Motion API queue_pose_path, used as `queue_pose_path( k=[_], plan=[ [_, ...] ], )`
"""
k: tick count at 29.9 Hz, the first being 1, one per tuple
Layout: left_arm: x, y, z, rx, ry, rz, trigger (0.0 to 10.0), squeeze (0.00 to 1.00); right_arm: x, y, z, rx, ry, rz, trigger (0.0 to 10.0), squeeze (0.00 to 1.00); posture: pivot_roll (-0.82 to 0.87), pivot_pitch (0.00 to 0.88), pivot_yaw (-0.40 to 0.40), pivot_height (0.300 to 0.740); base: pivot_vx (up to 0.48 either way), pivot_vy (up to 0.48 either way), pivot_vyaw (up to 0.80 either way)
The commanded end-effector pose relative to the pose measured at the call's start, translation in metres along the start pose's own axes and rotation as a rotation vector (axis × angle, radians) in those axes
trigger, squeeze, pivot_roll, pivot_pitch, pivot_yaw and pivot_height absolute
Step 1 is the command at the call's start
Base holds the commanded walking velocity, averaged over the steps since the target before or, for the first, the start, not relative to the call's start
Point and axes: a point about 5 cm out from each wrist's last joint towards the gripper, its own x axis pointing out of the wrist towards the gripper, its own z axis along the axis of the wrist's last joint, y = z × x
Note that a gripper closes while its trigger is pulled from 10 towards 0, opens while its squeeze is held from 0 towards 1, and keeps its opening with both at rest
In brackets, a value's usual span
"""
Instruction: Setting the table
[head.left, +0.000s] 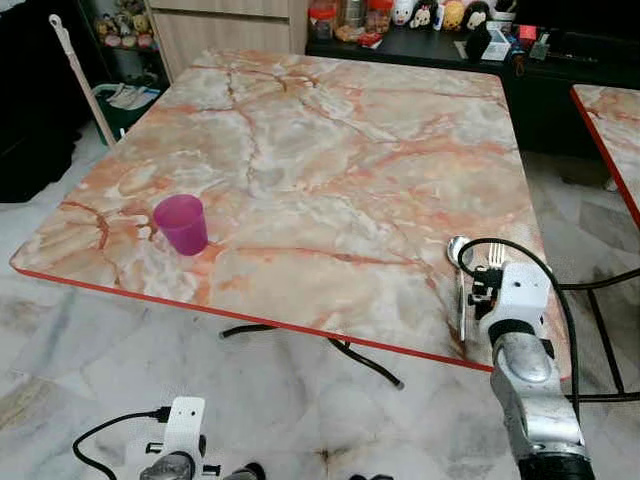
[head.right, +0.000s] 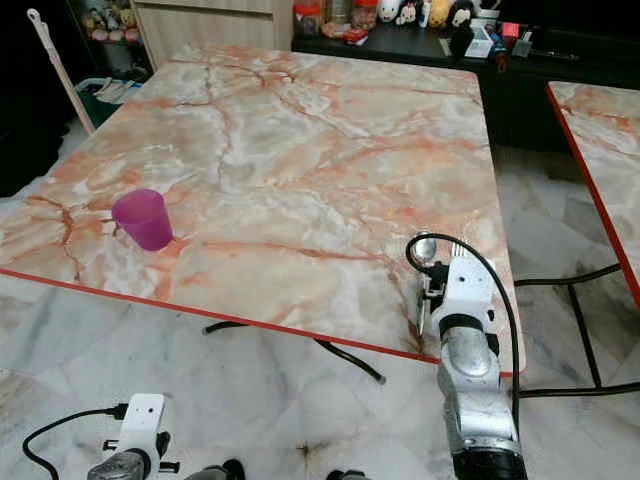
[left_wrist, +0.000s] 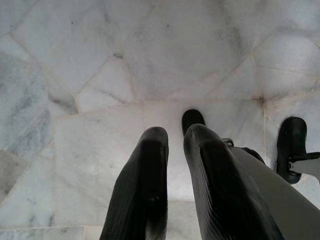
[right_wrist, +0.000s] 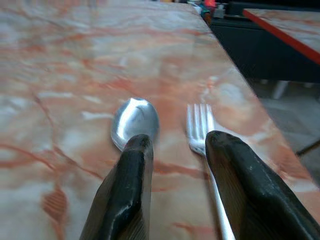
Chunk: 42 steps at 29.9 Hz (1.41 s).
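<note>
Nearest the head camera, the right arm reached forward and up from the lower right, its silver forearm ending in a white wrist block at the near right edge of the marble-patterned table (head.left: 330, 150). From the wrist camera, the right gripper (right_wrist: 175, 147) held its two black fingers parted with a clear gap, nothing between them — they hovered low over the tabletop, not gripping either utensil.

Two pieces of cutlery lay side by side on the table just ahead of those fingers. One was a shiny metal spoon (right_wrist: 135, 122), bowl up, its handle hidden behind one finger; the other, a metal fork (right_wrist: 200, 125), ran its handle back beside the other finger. Both sat close to the table's red-trimmed near edge.

Well apart from them, a purple plastic cup (head.left: 181, 223) stood upright near the near left corner.

Down low, the left gripper (left_wrist: 175, 142) hung over the pale marble floor (left_wrist: 100, 60), its fingers nearly together and empty.
</note>
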Motion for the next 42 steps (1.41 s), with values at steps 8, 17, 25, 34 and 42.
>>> queue_pose_path(
  k=[8, 17, 25, 34, 42],
  plan=[
    [-0.001, 0.001, -0.005, 0.039, 0.018, -0.012, 10.0, 0.0, 0.003, 0.01, -0.004, 0.056, 0.0, 0.056, 10.0, 1.0, 0.0, 0.108, -0.019, 0.74, 0.0, 0.0, 0.0],
    [-0.001, 0.0, -0.003, 0.033, 0.015, -0.011, 10.0, 0.0, 0.005, 0.008, -0.019, 0.048, 0.075, 0.021, 10.0, 0.0, 0.0, 0.134, -0.018, 0.74, 0.0, 0.0, 0.0],
    [0.0, 0.001, -0.003, 0.024, 0.016, -0.007, 10.0, 0.0, 0.016, 0.015, -0.02, 0.057, 0.098, 0.058, 10.0, 0.0, 0.01, 0.144, -0.018, 0.74, 0.0, 0.0, 0.0],
    [0.0, 0.001, -0.003, 0.015, 0.014, -0.004, 10.0, 0.0, 0.023, 0.025, -0.015, 0.074, 0.082, 0.085, 10.0, 0.0, 0.02, 0.148, -0.023, 0.74, 0.0, 0.0, 0.0],
    [0.0, 0.0, -0.003, 0.015, 0.018, -0.008, 10.0, 0.0, 0.023, 0.026, -0.015, 0.084, 0.075, 0.079, 10.0, 0.0, 0.01, 0.152, -0.02, 0.74, 0.0, 0.0, 0.0]
  ],
)
